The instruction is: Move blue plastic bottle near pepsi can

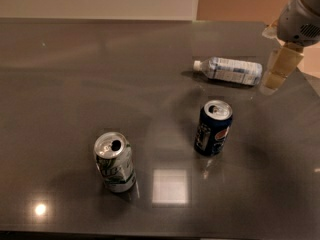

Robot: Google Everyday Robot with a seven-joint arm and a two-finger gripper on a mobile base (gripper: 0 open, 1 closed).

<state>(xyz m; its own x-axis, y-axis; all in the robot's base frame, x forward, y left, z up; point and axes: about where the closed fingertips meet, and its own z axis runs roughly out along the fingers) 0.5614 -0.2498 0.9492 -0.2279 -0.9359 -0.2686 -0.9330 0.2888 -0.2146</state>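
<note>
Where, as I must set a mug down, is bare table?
Bare: the left half of the dark table, behind the silver-green can. Crowded: far right, where the clear plastic bottle lies, the dark blue pepsi can stands before it, the tool hangs by the bottle's base.

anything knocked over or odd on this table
Only the blue plastic bottle: it lies on its side, cap pointing left, beyond the upright pepsi can. The gripper hovers just right of its base. No spill shows.
</note>
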